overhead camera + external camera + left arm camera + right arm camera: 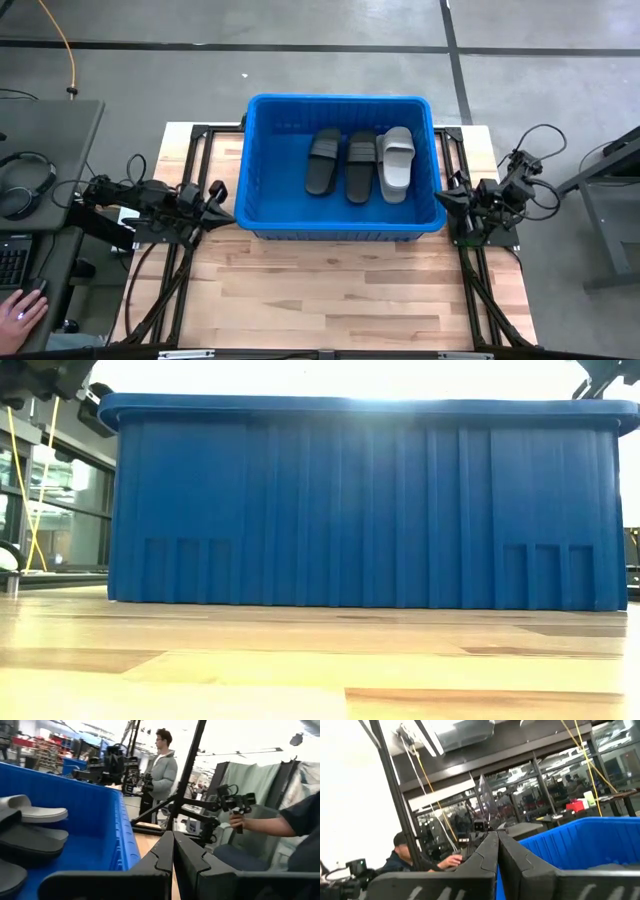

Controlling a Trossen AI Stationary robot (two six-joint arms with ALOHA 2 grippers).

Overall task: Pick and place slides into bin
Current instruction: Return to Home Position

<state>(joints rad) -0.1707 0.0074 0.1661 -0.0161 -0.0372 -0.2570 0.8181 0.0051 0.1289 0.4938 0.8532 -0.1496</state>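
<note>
Three slides (360, 165) lay in the bin (340, 99), centre frame. The left pincer (218, 206) and right pincer (446, 200) flanked it, both closed and empty. This looked like the homing step, with only parking needed next.

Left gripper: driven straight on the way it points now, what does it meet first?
Probably the bin, at its front-left corner, right ahead of the left gripper. The wrist view suggests it might slip past just outside that wall; depth is unclear.
</note>
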